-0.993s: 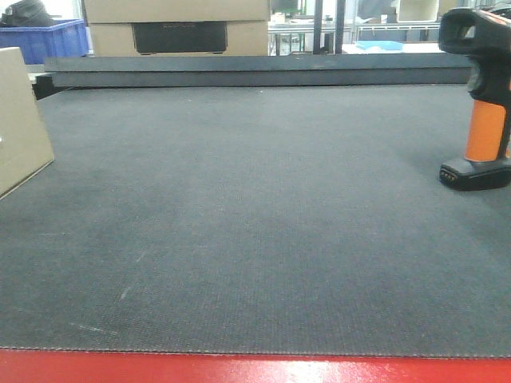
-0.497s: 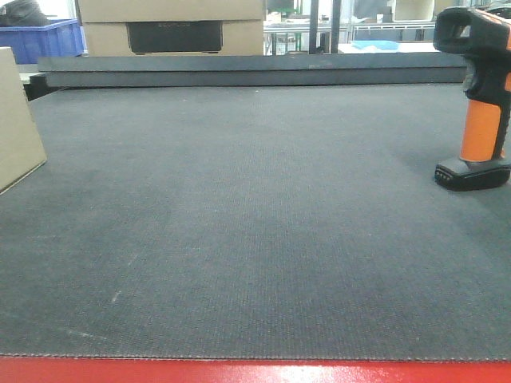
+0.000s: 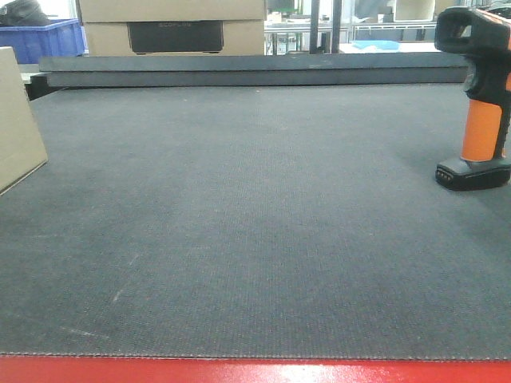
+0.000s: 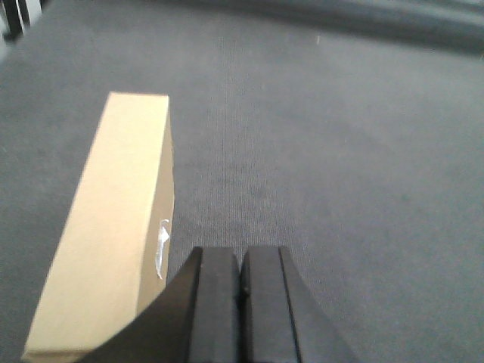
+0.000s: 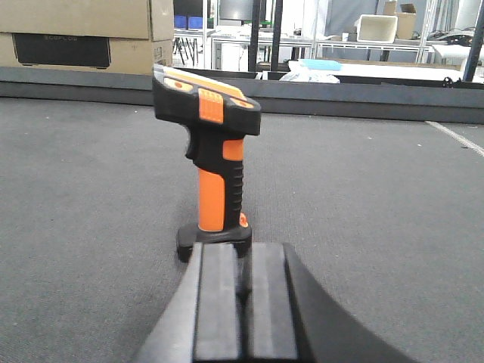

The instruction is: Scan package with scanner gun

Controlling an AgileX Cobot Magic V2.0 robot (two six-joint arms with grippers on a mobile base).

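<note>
The package [image 3: 17, 120], a plain tan cardboard box, rests at the left edge of the dark mat in the front view. In the left wrist view the package [image 4: 113, 227] lies just left of my left gripper [image 4: 241, 261], which is shut and empty; a white label [image 4: 161, 246] shows on its side face. The scanner gun [image 3: 479, 96] stands upright on its black base at the far right. In the right wrist view the scanner gun [image 5: 212, 159] stands directly ahead of my right gripper [image 5: 243, 253], shut with nothing held.
A raised dark rail [image 3: 255, 70] borders the far side of the mat [image 3: 255, 223]. Behind it stand a larger cardboard box with a dark cutout [image 3: 172, 28] and a blue bin [image 3: 44, 38]. A red strip [image 3: 255, 371] marks the near edge.
The view shifted slightly between one second ago and half a second ago, so the package and the scanner gun slid a little left in the frame. Since then neither has moved.
</note>
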